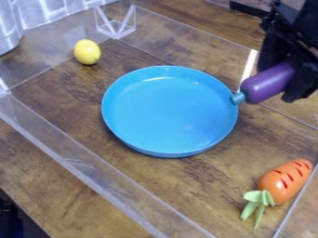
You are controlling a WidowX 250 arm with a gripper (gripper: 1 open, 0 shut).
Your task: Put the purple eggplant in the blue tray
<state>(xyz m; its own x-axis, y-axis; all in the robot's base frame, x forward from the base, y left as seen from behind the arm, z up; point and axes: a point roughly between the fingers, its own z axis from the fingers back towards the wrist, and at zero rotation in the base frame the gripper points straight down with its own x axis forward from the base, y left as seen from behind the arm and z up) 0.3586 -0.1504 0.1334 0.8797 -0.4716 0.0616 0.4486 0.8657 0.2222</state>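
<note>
Eggplant first: you can see the purple eggplant (269, 82) at the right side of the picture, held up off the table. The black gripper (288, 79) is closed on its fat end, with the dark fingers pressed on both sides of it. The eggplant lies tilted, its fat end higher and its thin end lower. The bluish-green stem cap points down and to the left, toward the blue tray (134, 130). The cap sits right at the tray's right rim, but you cannot tell if it touches the rim or hangs just above it. Most of the eggplant is outside the tray, over the wooden table (87, 195).

You can see the blue tray in the middle of the table. It is round and shallow, with a raised rim, and nothing lies inside it.

A yellow lemon (86, 51) sits on the table up and to the left, well apart from the tray. An orange carrot (281, 184) with green leaves lies at the bottom right, also well apart from the tray. A clear plastic wall (93, 158) runs around the table area.
</note>
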